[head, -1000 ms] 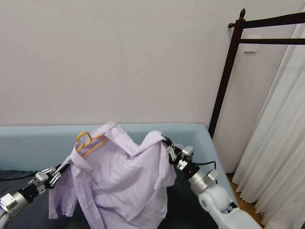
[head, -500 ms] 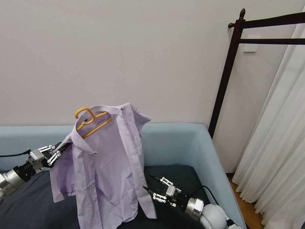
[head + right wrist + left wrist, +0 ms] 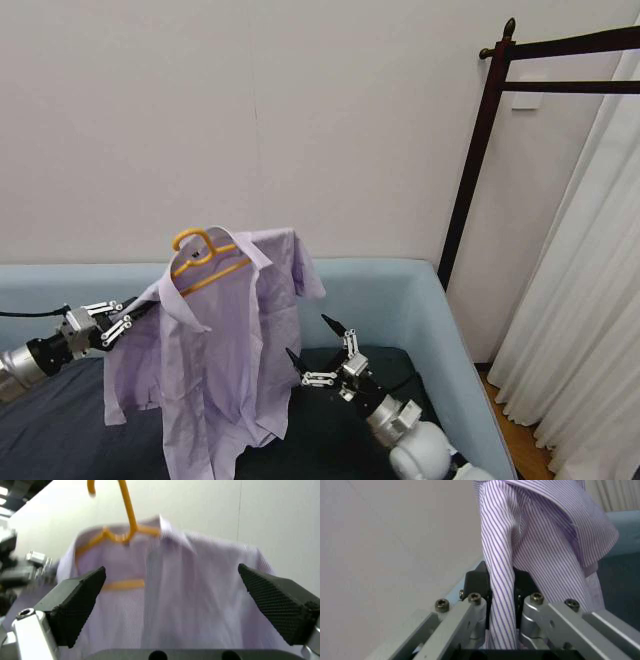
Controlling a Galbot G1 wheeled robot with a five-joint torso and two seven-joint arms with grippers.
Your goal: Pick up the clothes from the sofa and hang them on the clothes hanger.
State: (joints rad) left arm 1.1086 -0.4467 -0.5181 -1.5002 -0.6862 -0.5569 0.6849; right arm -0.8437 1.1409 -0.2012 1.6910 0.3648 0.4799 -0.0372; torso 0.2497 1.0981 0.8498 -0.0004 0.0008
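1. My left gripper (image 3: 118, 322): the jaws are clenched on a fold of the shirt (image 3: 215, 370) at its sleeve side. In the left wrist view the striped cloth runs up between them.
2. My right gripper (image 3: 325, 358): the jaws are released and spread wide, grasping nothing. They sit just beside the shirt's right side; I cannot tell whether a tip brushes the cloth.
3. The shirt is draped on a yellow hanger (image 3: 205, 262) and hangs in the air over the sofa (image 3: 400, 300) seat, in front of its back edge. The hook stands free, with nothing gripping it.
4. Risk, as I judge it: I hold cloth, not the hanger. A swing or tilt could let the hanger slide out of the collar, since only the drape keeps it in place.
5. Risk: one pinch on one side carries the whole weight, so the fold could creep out of my left jaws and the shirt could drop onto the seat.
6. Risk: the rack (image 3: 470, 170) stands well apart, past the sofa's right end, and a free hook will be hard to aim at its bar.
7. Pose: my left arm reaches in low over the sofa's left part, nearly level, with the jaws pointing toward the shirt.
8. Pose: my right arm lies low over the seat's front, its wrist tipped up and back toward the shirt.
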